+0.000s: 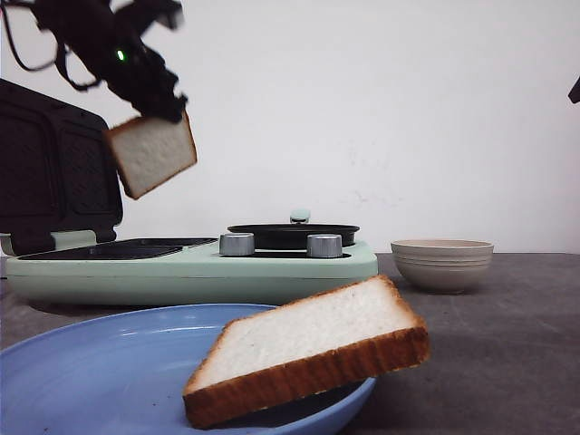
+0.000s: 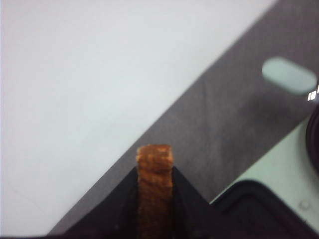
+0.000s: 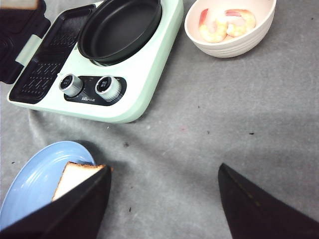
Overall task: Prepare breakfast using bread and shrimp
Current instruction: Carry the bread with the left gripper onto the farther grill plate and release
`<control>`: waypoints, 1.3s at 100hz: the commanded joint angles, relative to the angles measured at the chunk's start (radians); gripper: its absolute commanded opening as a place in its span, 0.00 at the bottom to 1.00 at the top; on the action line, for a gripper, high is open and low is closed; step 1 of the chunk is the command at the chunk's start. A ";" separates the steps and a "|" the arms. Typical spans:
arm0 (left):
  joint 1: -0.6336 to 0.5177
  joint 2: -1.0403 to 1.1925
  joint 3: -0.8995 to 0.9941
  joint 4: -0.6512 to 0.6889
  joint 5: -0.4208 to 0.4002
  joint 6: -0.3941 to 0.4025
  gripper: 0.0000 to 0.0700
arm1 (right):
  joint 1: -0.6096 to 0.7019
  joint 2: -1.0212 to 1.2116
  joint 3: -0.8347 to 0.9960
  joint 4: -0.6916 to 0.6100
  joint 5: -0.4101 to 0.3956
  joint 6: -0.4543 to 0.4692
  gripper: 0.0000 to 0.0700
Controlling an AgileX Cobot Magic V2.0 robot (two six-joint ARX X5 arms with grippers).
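My left gripper [image 1: 161, 107] is shut on one bread slice [image 1: 151, 152] and holds it in the air, above the open waffle plates of the mint-green cooker [image 1: 190, 267]. In the left wrist view the slice's brown crust [image 2: 154, 169] stands between the two black fingers. The second bread slice [image 1: 313, 349] leans on the rim of the blue plate [image 1: 100, 372] at the front; it also shows in the right wrist view [image 3: 75, 175]. Shrimp [image 3: 227, 25] lie in the beige ribbed bowl [image 1: 441, 263]. My right gripper [image 3: 164, 199] is open and empty, high above the grey table.
The cooker has a raised black lid [image 1: 54, 168] at the left, a round black pan [image 3: 119, 27] and two silver knobs [image 3: 89, 85]. A white wall stands behind the table. Grey cloth [image 3: 199, 124] lies between the cooker, bowl and plate.
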 commanded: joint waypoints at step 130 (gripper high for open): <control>-0.004 0.135 0.036 -0.013 0.017 0.188 0.00 | 0.002 0.004 0.018 -0.029 0.025 -0.039 0.60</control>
